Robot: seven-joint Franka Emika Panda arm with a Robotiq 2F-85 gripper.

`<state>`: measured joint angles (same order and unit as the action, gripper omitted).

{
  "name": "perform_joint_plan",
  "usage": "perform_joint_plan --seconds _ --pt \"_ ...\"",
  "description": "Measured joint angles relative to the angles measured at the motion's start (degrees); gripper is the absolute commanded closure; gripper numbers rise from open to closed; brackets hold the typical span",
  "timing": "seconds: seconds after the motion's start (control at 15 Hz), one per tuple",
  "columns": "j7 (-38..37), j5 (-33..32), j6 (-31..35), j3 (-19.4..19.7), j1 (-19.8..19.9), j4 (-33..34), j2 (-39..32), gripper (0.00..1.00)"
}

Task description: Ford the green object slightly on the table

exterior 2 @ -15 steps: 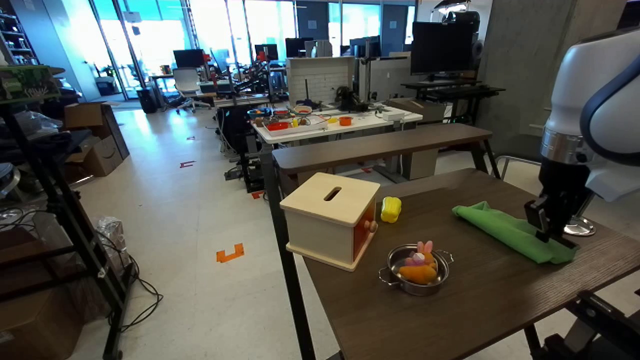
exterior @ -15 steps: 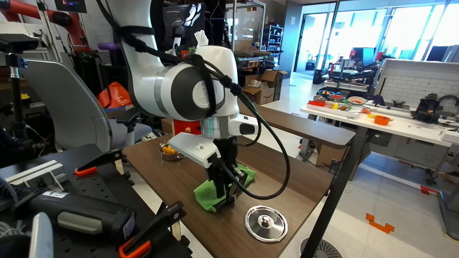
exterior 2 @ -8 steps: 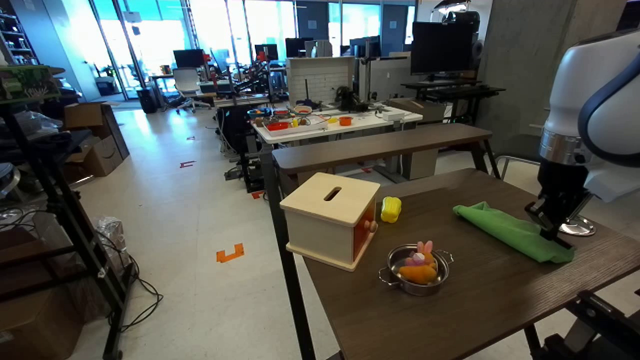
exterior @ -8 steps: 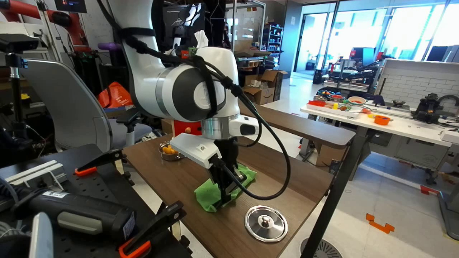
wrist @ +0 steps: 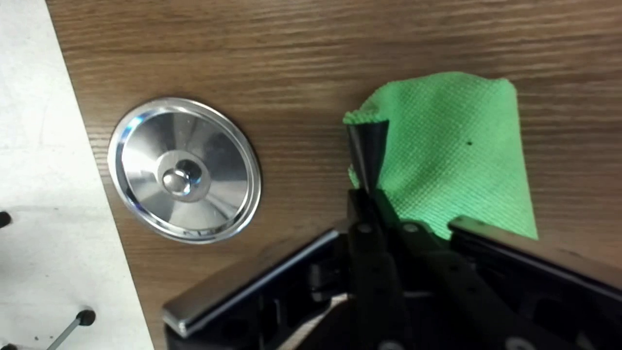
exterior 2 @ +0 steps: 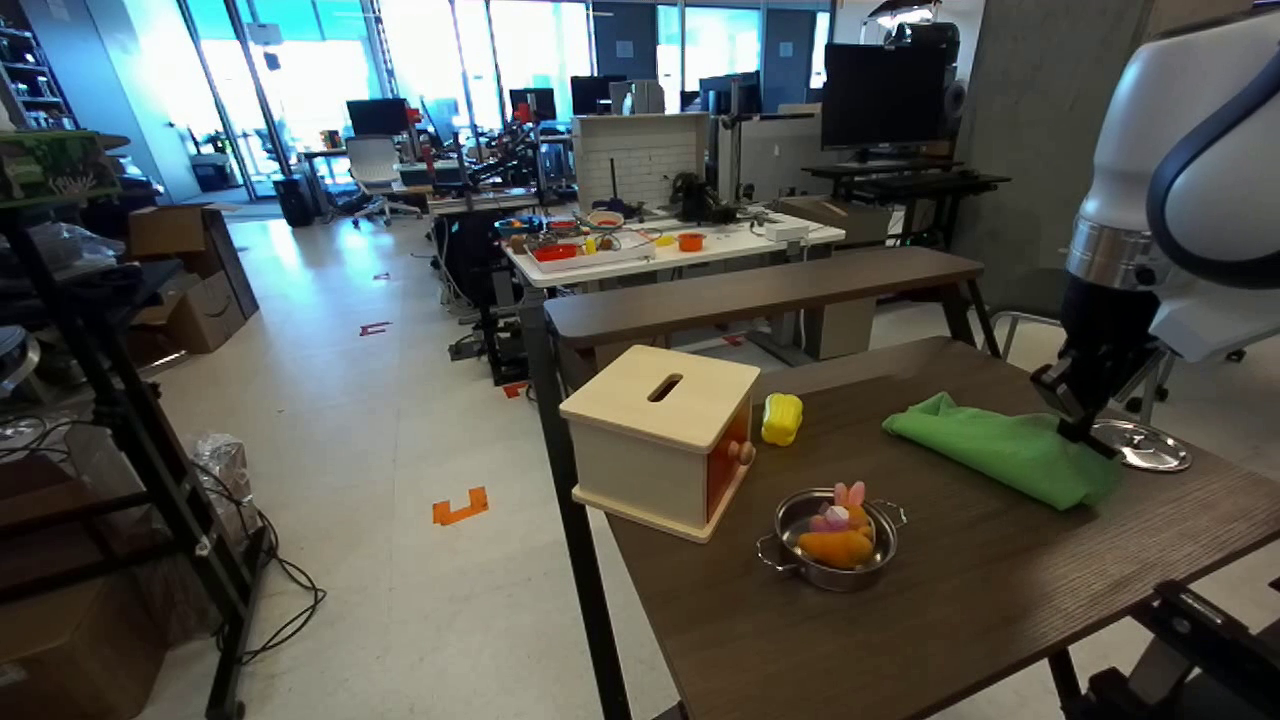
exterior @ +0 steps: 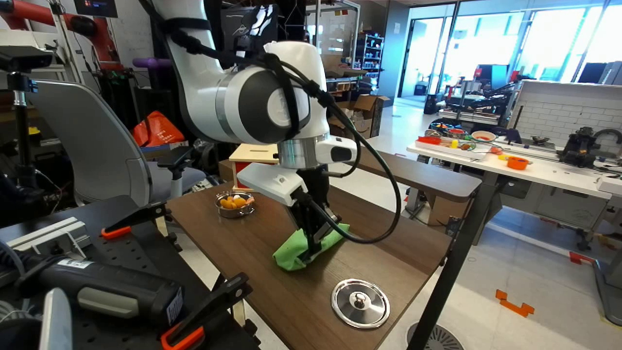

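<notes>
– How far on are you?

– Partway, I'd judge. I have the green cloth (wrist: 457,150) in the tool (wrist: 368,127): its jaws are pressed together, no gap to speak of, and the edge of cloth facing the metal lid (wrist: 187,170) is pinched in them. The grip looks done; the fold doesn't.

– And where's the cloth lying, from your end?

– On the counter (exterior 2: 960,620), near the lid, with a bare strip between them. In both exterior views it sits between the lid and the small pot (exterior 2: 838,581); the pot is well apart from the lid. The yellow block (exterior 2: 781,420) is past the cloth from the lid too, in an exterior view.

– Any of it doubled over?

– It's rumpled, and I can't make out from here whether one layer lies over another.

– So what's left?

– As I read it: bring the pinched edge away from the lid, lay it over the rest, then let go and back off. Only a slight fold is asked, so a short move should do. The whole cloth could drag along with me, so I'd go gently.
</notes>
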<state>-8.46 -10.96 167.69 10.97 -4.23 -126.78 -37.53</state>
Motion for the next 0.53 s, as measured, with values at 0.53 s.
perform_joint_plan --seconds 0.53 --pt "0.8 0.0 -0.1 -3.4 -2.1 -1.9 6.1 0.99"
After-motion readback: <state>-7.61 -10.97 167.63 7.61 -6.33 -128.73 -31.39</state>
